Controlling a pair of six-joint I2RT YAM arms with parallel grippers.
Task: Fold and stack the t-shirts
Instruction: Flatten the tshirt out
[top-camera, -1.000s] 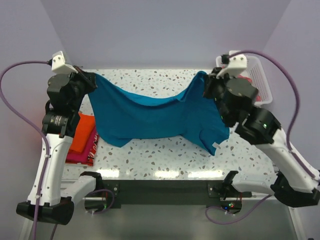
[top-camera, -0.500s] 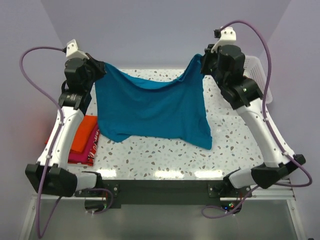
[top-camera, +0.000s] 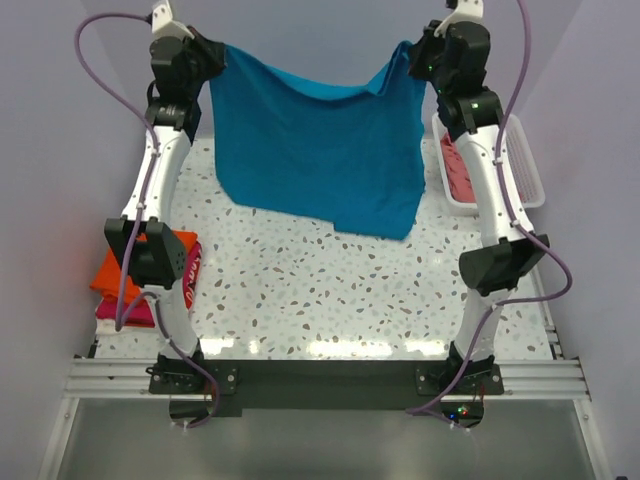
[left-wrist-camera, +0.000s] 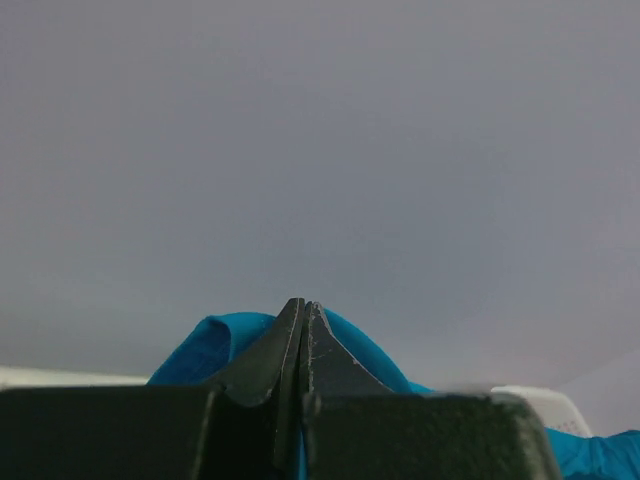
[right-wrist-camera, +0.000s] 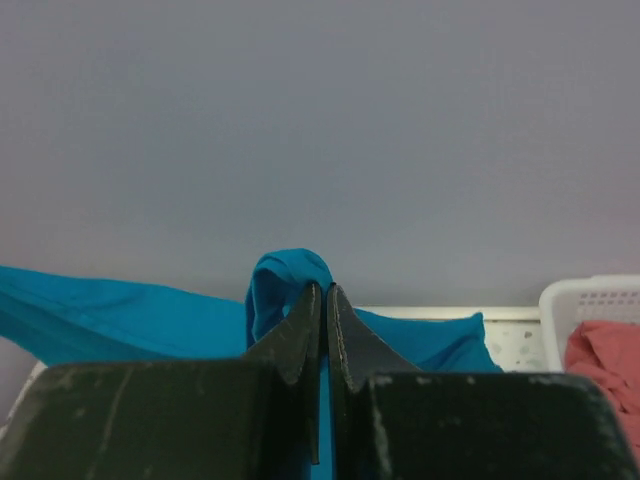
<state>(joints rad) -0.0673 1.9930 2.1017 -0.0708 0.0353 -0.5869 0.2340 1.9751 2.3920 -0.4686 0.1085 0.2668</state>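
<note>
Below all, speckled surface (top-camera: 320, 290). Hanging spread in air over far half of it, teal-blue t-shirt (top-camera: 320, 150), 2 top corners held high. At right edge, white basket (top-camera: 525, 175) with salmon-pink t-shirt (top-camera: 458, 175) inside. At left edge, orange t-shirt (top-camera: 110, 275) atop magenta-red t-shirt (top-camera: 120, 310). Clamped on 1 teal corner each: left hand (top-camera: 215, 55), right hand (top-camera: 415, 60), fingers pressed together on cloth.
</note>
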